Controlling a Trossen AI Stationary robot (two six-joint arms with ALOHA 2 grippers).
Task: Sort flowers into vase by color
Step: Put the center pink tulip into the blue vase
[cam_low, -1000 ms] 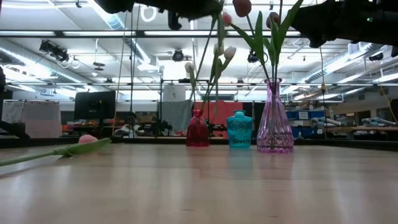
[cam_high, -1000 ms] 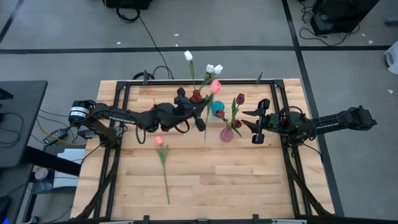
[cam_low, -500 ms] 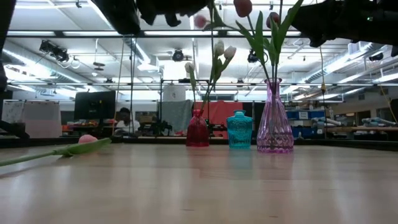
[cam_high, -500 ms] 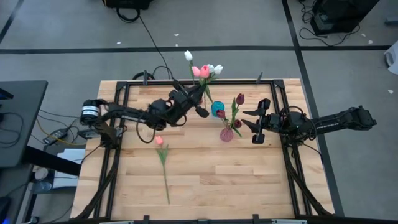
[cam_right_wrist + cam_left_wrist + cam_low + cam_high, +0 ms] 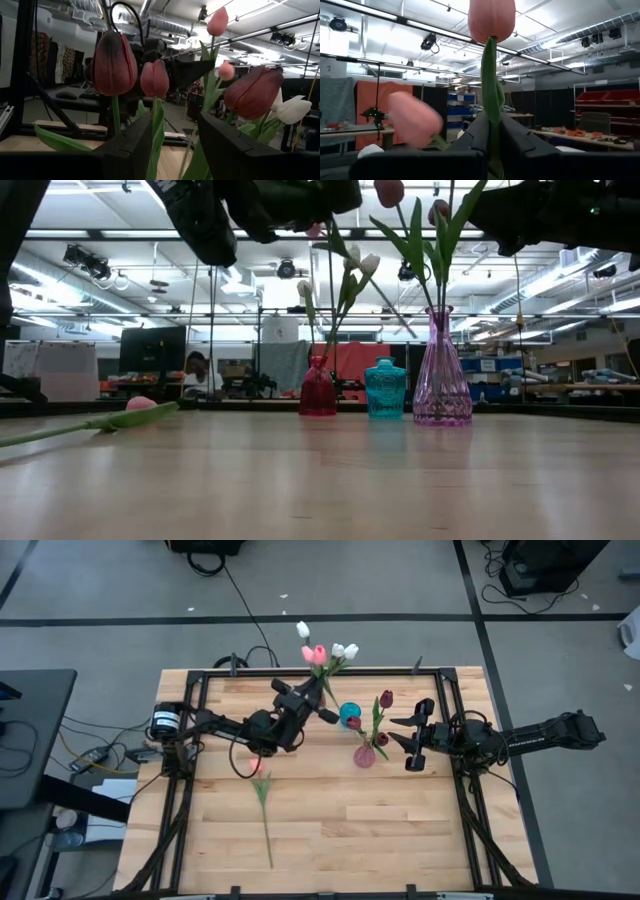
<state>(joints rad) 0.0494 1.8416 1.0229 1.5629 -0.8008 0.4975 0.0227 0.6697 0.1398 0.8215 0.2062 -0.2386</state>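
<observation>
On the wooden table [image 5: 400, 840] a pink tulip [image 5: 262, 790] lies; left tool [image 5: 322, 712] grips another, right tool [image 5: 412, 733] gapes.

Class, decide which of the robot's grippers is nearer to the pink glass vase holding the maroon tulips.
Right. The right gripper hovers open just beside the pink vase, while the left gripper, shut on a pink tulip, sits beyond the blue vase, near the red one.

blue vase [image 5: 350, 715]: flanked closely by red vase [image 5: 318, 392] and purple vase [image 5: 364, 755]; bare table [image 5: 380, 830] in front, open passage.
</observation>
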